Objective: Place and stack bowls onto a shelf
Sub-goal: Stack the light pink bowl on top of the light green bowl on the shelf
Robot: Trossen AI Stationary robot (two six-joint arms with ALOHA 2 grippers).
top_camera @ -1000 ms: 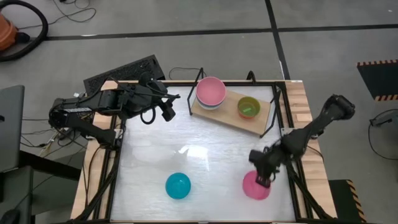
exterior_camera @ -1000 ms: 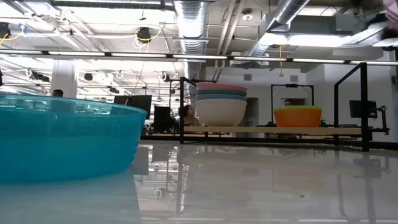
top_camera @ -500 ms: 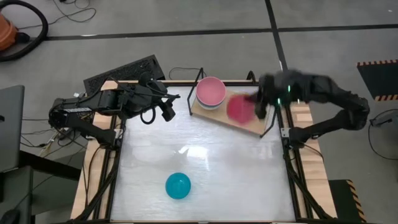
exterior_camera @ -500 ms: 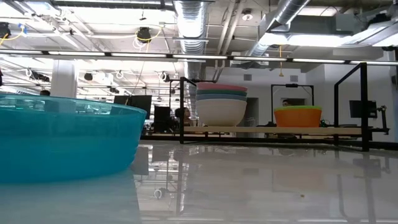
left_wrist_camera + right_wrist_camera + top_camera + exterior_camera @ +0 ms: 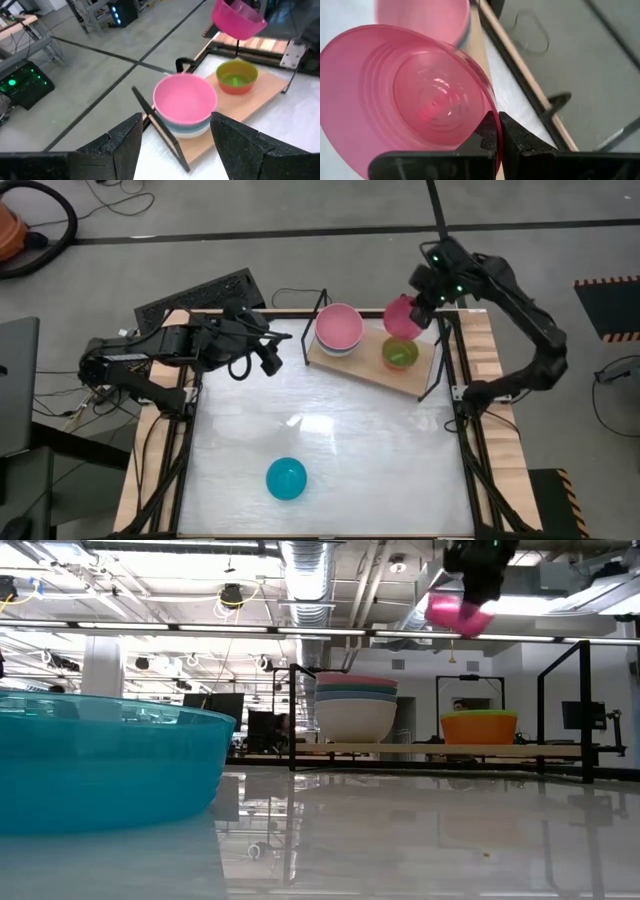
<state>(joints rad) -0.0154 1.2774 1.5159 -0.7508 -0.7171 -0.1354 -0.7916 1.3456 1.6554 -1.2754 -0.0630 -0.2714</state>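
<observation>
I held the magenta bowl (image 5: 400, 316) in the air above the back edge of the shelf (image 5: 370, 362), tilted, just over the lime green bowl (image 5: 400, 353). The right gripper (image 5: 422, 302) was pinched shut on that bowl's rim; the right wrist view showed both fingers (image 5: 515, 140) clamped either side of the rim. In the low view the magenta bowl hung well above the shelf board, clear of everything on it.

On the shelf, the lime green bowl sat nested in an orange-red bowl (image 5: 479, 726) at the right half. At the left half stood a stack with a pink bowl (image 5: 339, 326) on top, teal bowls beneath it and a white bowl (image 5: 356, 720) at the bottom.

A bright blue bowl (image 5: 286, 478) stood alone on the white tabletop (image 5: 340, 440), near its front edge, well apart from the shelf.

The left gripper (image 5: 271, 360) waited over the table's back-left corner, beside the shelf's left end, its fingers (image 5: 125, 142) spread apart and holding nothing.
</observation>
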